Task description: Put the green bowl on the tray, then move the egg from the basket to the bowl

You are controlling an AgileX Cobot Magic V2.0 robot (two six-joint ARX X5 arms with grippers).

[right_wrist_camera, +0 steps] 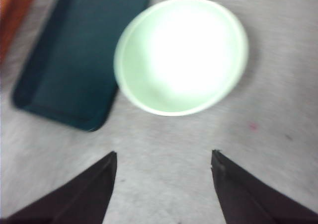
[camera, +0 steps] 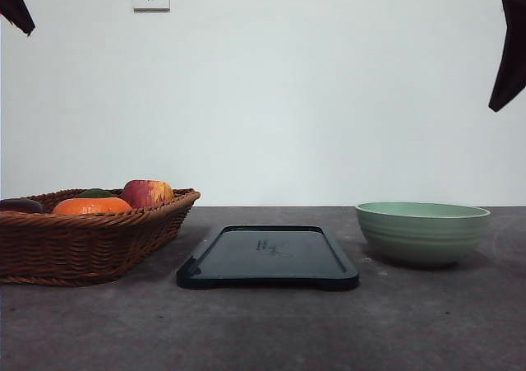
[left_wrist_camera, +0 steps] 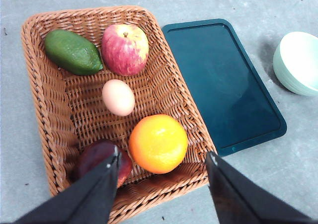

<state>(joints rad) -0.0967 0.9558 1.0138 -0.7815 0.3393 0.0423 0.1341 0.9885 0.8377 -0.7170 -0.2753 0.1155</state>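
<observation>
I am finding nothing I can actually read here. In the front view, the tray (camera: 268,257) is showing a small dark mark at its centre, near the middle of the frame; it is probably a line or two of print, but it is too small and faint for me to make out. No other lettering, number or label is showing on anything else before me.

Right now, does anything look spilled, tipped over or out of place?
Nothing stands out. The pale green bowl sits upright beside the dark rectangular tray, and the egg lies in the brown wicker basket among fruit.
</observation>
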